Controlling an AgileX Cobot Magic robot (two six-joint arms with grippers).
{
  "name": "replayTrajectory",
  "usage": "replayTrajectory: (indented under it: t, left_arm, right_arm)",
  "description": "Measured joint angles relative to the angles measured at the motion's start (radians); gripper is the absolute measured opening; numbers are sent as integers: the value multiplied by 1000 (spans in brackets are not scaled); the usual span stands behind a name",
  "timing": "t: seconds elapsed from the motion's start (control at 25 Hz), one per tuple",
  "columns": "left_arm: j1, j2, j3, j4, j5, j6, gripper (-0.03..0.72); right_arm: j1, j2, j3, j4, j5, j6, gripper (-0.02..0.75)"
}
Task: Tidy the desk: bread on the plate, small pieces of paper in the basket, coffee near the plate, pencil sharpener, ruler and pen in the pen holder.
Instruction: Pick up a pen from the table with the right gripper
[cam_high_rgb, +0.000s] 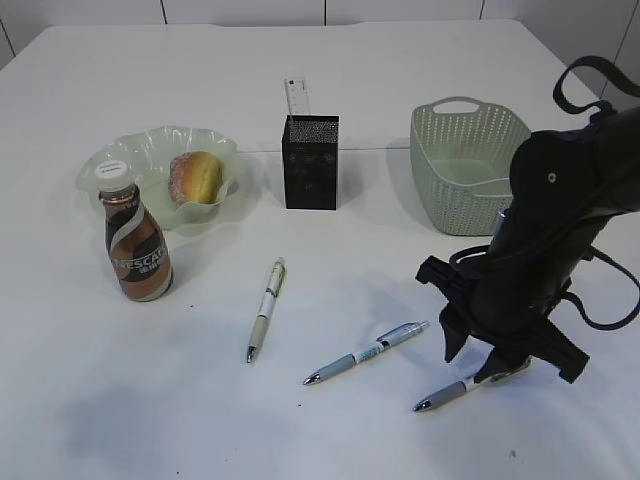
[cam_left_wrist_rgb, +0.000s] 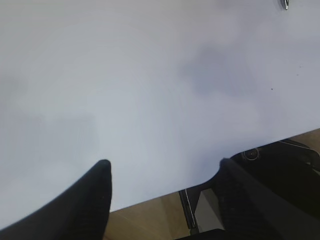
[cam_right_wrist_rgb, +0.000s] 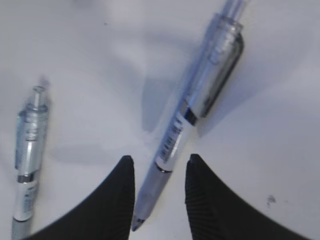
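Observation:
My right gripper (cam_high_rgb: 487, 365) (cam_right_wrist_rgb: 159, 161) is open low over the desk (cam_high_rgb: 330, 420), its jaws on either side of a grey-white pen (cam_high_rgb: 455, 392) (cam_right_wrist_rgb: 172, 145) that lies flat. Two more pens (cam_high_rgb: 366, 352) (cam_high_rgb: 266, 309) lie to its left. The bread (cam_high_rgb: 196, 177) sits in the wavy green plate (cam_high_rgb: 150, 145), and the coffee (cam_high_rgb: 137, 250) stands in front of it. The ruler (cam_high_rgb: 297, 97) sticks up from the black pen holder (cam_high_rgb: 310, 162). My left gripper (cam_left_wrist_rgb: 162, 162) is open and holds nothing. The pencil sharpener and paper pieces are out of view.
The sage-green basket (cam_high_rgb: 465, 165) stands behind my right arm at the back right. In the left wrist view the desk's front edge (cam_left_wrist_rgb: 150, 200) runs just below the fingertips, with floor beyond. A second pen (cam_right_wrist_rgb: 29, 150) lies left of the right jaws.

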Motion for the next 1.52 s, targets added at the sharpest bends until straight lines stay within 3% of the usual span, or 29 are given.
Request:
replayTrajectory:
  t: [1.0, 1.52]
  left_arm:
    - [0, 0, 0, 4, 0, 0, 466]
    - [0, 0, 0, 10, 0, 0, 466]
  right_arm:
    - [0, 0, -2, 92, -9, 0, 281]
    - [0, 0, -2, 79, -9, 0, 281]
